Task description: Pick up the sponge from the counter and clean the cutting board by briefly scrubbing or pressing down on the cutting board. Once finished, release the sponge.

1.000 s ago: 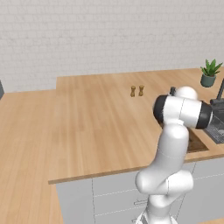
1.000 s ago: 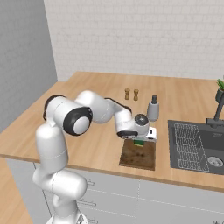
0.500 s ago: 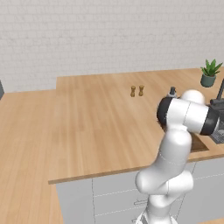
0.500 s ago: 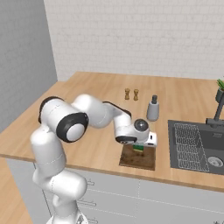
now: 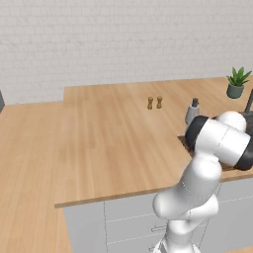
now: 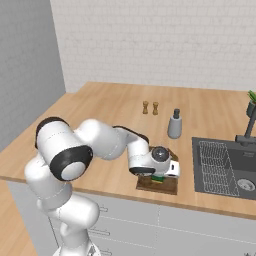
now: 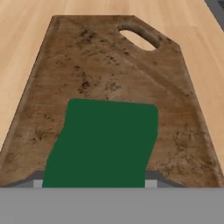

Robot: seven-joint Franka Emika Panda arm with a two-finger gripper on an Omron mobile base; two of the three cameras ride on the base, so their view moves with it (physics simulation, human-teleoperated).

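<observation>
1. Left base view: the white arm folds forward over the counter [image 5: 113, 143], its elbow hiding the board.
2. Right base view: the arm bends low, gripper [image 6: 158, 176] pointing down at the sponge [image 6: 158, 178] on the board [image 6: 158, 185].
3. Hand view: the green sponge lies on the board; whether the fingers grip it cannot be told.

A white brick wall [image 5: 123, 39] runs behind; a grey wall [image 6: 27, 70] stands at the side. Grey cabinets [image 5: 123, 222] sit below, a dark sink [image 6: 225, 167] at the right.
</observation>
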